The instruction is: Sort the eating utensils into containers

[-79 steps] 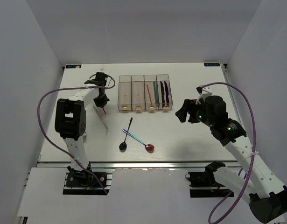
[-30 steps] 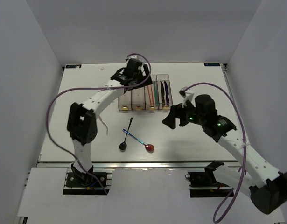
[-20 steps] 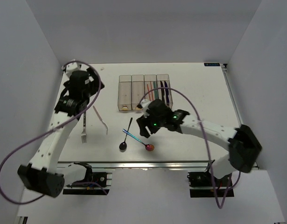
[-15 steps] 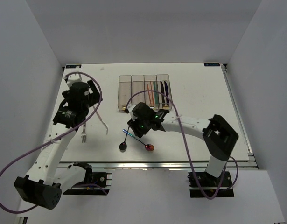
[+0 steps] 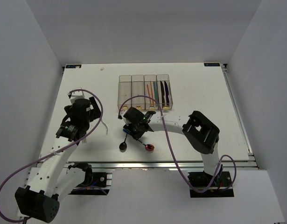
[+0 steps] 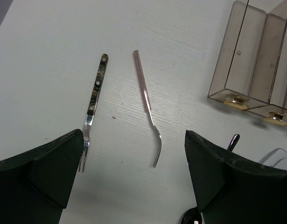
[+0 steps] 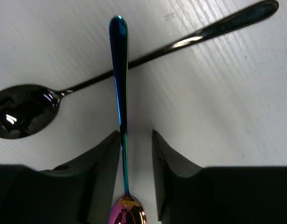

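Observation:
My right gripper [image 5: 133, 132] is down on the table with its jaws straddling the handle of the iridescent-red spoon [image 7: 121, 93]. The handle touches one finger and a gap shows at the other, so nothing is gripped. Under that handle a black spoon [image 7: 134, 60] lies crosswise. My left gripper [image 6: 134, 177] hangs wide open and empty above two forks, one dark-handled [image 6: 94, 100] and one pale [image 6: 148, 107]. The clear containers [image 5: 143, 91] stand at the back. One holds red and green chopsticks [image 5: 152, 93], another blue and black knives [image 5: 165, 92].
The two left bins [image 5: 125, 91] hold no cutlery. The black spoon's bowl [image 5: 122, 146] and the iridescent bowl [image 5: 150, 148] lie near the table's front edge. Purple cables loop over both arms. White walls close in the table on three sides.
My left arm swung from over the containers back to the left, above the forks. My right arm came in from the right, dropped over the iridescent spoon's handle and narrowed its jaws.

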`<state>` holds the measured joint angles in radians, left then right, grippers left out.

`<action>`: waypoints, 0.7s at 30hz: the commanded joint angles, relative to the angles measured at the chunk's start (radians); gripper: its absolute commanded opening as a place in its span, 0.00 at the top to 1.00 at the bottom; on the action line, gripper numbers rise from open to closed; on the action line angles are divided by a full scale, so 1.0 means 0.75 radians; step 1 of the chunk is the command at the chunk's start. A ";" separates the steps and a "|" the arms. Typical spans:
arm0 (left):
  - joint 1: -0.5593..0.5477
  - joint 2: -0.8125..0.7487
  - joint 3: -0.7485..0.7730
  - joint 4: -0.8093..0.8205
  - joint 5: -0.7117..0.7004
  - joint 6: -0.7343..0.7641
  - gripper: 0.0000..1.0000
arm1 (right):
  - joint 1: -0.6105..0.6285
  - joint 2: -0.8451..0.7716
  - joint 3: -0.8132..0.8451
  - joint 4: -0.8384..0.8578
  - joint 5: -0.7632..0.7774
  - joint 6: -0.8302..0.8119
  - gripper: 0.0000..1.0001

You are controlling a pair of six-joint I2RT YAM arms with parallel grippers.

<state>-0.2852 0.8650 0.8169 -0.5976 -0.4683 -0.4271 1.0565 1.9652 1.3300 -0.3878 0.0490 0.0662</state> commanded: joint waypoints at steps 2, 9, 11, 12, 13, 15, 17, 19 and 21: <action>-0.004 0.039 0.007 0.022 -0.018 0.001 0.02 | 0.009 0.077 0.084 0.000 -0.035 -0.002 0.68; -0.004 0.019 0.001 0.028 -0.030 0.003 0.02 | 0.015 0.051 0.094 -0.047 -0.049 0.065 1.00; -0.004 0.019 0.001 0.028 -0.032 0.001 0.02 | 0.017 0.012 0.092 -0.060 -0.053 0.094 1.00; -0.004 0.021 0.003 0.026 -0.034 0.001 0.02 | 0.017 -0.030 0.094 -0.070 -0.053 0.102 1.00; -0.004 0.019 0.005 0.026 -0.036 0.001 0.02 | 0.017 -0.055 0.098 -0.078 -0.053 0.124 1.00; -0.004 0.015 0.005 0.022 -0.049 -0.001 0.02 | 0.013 -0.133 0.114 -0.078 -0.047 0.149 1.00; -0.004 0.010 0.003 0.024 -0.053 -0.003 0.02 | -0.012 -0.176 0.143 -0.070 -0.045 0.192 1.00; -0.004 0.008 0.003 0.024 -0.051 -0.001 0.02 | -0.048 -0.217 0.198 -0.037 0.016 0.216 1.00; -0.004 0.008 0.005 0.022 -0.049 -0.001 0.02 | -0.089 -0.213 0.255 -0.039 0.096 0.265 1.00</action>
<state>-0.2852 0.8917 0.8158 -0.5934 -0.4889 -0.4271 1.0382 1.8595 1.4315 -0.4503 0.0406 0.1974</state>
